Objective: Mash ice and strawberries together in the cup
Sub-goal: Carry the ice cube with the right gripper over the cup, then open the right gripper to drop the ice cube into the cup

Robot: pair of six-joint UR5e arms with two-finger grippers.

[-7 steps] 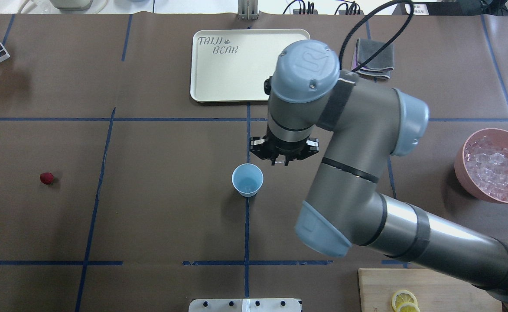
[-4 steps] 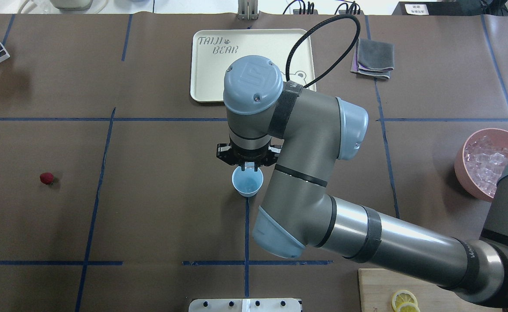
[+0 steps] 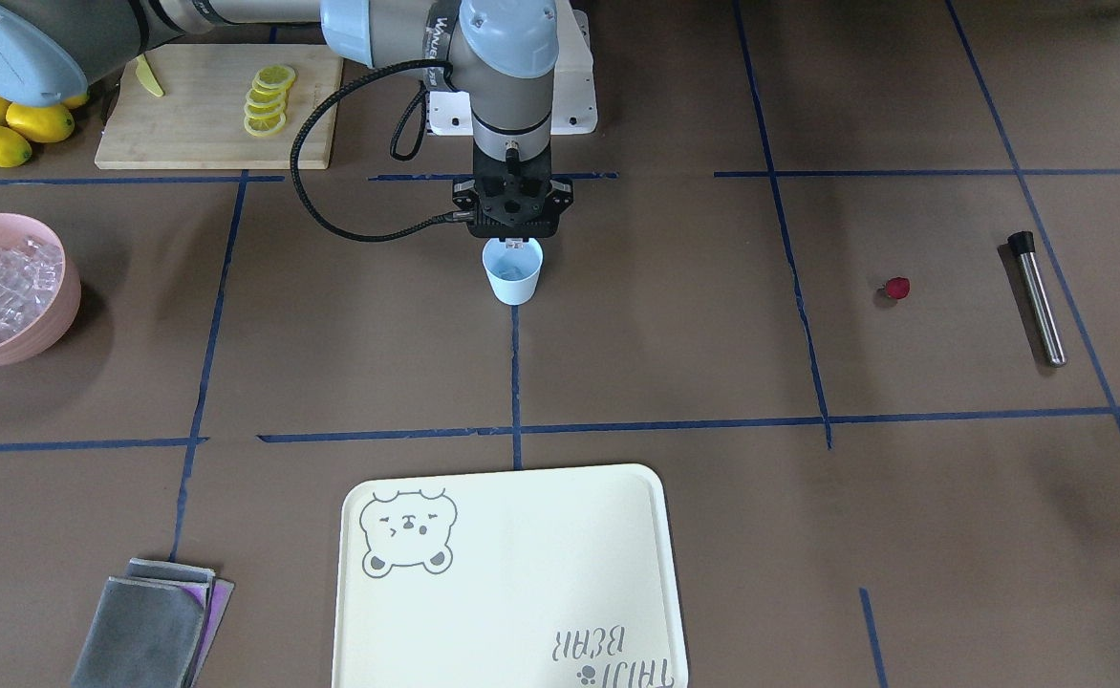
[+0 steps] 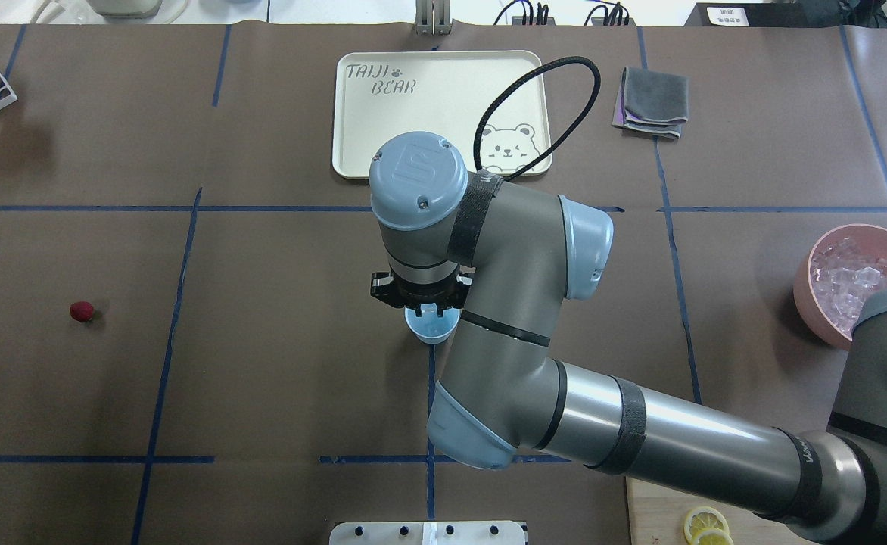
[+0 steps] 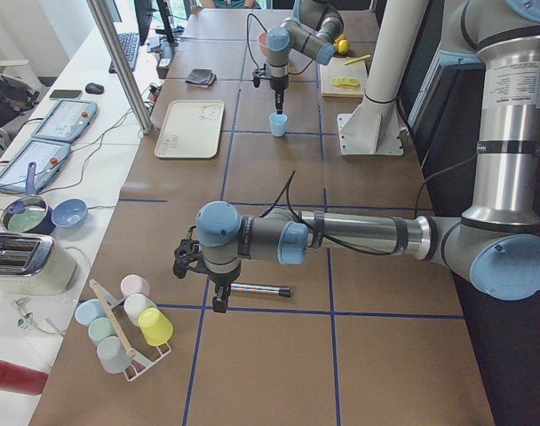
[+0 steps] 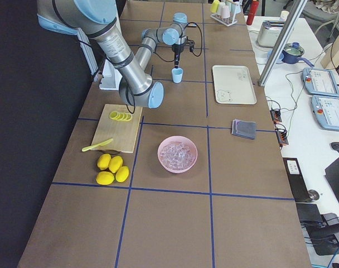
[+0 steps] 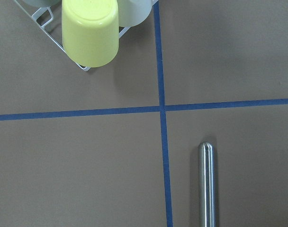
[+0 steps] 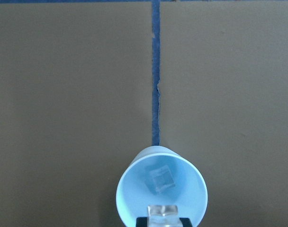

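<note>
The pale blue cup (image 3: 513, 277) stands at the table's middle on a blue tape line. My right gripper (image 3: 514, 245) hangs just above its rim, shut on one clear ice cube (image 8: 163, 211). Another ice cube (image 8: 161, 179) lies inside the cup (image 8: 134, 189). In the overhead view the right gripper hides only the cup's far edge. More ice (image 4: 841, 284) fills the pink bowl (image 4: 805, 299) at the right. The dark red strawberry (image 4: 81, 311) lies alone far left. My left gripper (image 5: 218, 304) hovers over a steel muddler (image 7: 206, 184); I cannot tell whether it is open.
A cream bear tray (image 4: 383, 121) and folded grey cloths (image 4: 652, 102) lie beyond the cup. A cutting board with lemon slices (image 3: 269, 96) and whole lemons (image 3: 6, 124) sit near the robot's right side. A rack of cups (image 5: 128, 319) stands at the left end.
My right arm has swung left with the ice cube, from beside the cup to directly over its rim. The cup and strawberry have not moved.
</note>
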